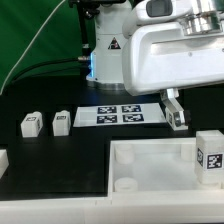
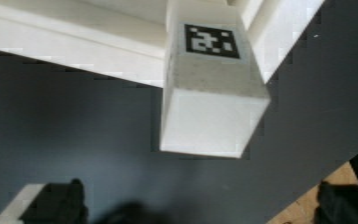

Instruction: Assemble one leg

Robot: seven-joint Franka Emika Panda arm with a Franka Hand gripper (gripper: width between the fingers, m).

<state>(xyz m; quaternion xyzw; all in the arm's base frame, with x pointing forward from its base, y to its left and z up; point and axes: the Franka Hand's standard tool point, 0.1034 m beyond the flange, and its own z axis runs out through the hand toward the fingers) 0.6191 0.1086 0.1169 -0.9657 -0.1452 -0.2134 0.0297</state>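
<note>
White block-shaped leg (image 1: 209,157), upright at the corner of the tray part (image 1: 150,160), black-and-white tag on its side, second leg (image 1: 30,123) and third leg (image 1: 61,121) side by side on the table (image 1: 60,170), well apart from it

A green backdrop (image 1: 30,40) closes off the far side, plain and flat, filling the upper part of the exterior view's left. In front of it stands the table (image 1: 60,185), its top matte black and running the whole width of the scene. From the wrist view the same top (image 2: 69,140) looks a dull blue-grey, smooth and unmarked. The marker board (image 1: 120,116) lies flat toward the back of the table, near the middle. The light is bright and even, and the dark top gives back only a faint sheen.
</note>
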